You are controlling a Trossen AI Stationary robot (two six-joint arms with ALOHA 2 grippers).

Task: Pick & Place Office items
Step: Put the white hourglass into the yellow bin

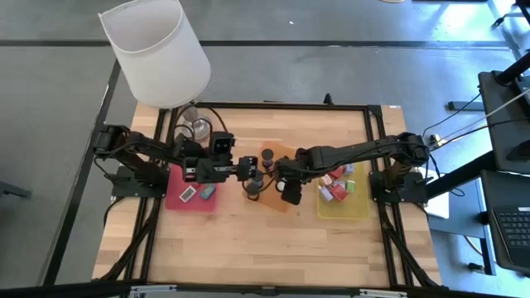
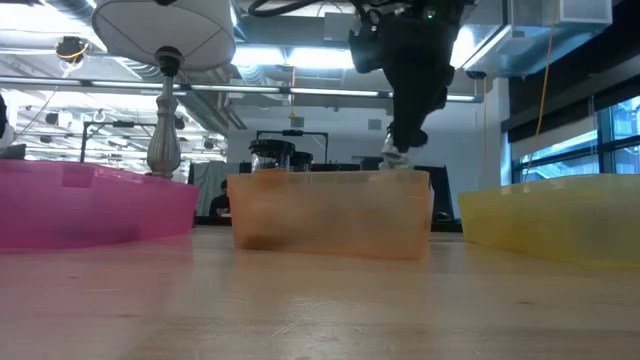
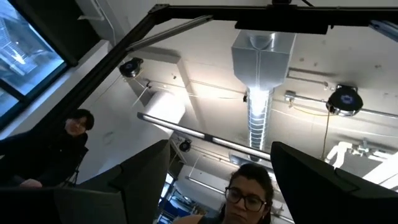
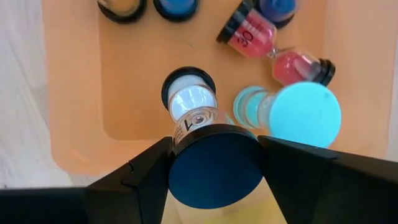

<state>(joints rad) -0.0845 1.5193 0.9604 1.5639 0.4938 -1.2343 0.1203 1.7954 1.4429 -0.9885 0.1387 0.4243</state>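
Lampshade (image 1: 157,51), white and big, rises closest to the overhead camera at the bench's (image 1: 248,240) far left corner. High view: pink tray (image 1: 175,197) on the left holds small flat rectangles (image 1: 189,193); orange tray (image 1: 286,199) sits in the middle; yellow tray (image 1: 358,205) on the right holds red and pale blocks (image 1: 334,184). Left gripper (image 1: 247,166) reaches from the pink tray's side to the orange tray's left edge; right gripper (image 1: 281,174) is over the orange tray. A dark-capped timer (image 1: 267,155) stands at that tray's far side. Low view: the three trays stand in a row, the lamp's metal stem (image 2: 165,125) behind the pink one; the right gripper (image 2: 400,150) hangs just above the orange tray's (image 2: 330,215) rim. Left wrist view: camera faces the ceiling; left fingers (image 3: 146,180) stand apart with nothing between them; two people show at the edge. Right wrist view: right fingers (image 4: 146,171) are clamped on the dark blue end cap of a white-sand hourglass (image 4: 189,102), held over the orange tray (image 4: 81,93). Beside it lie a teal hourglass (image 4: 292,112) and a red hourglass (image 4: 273,53).
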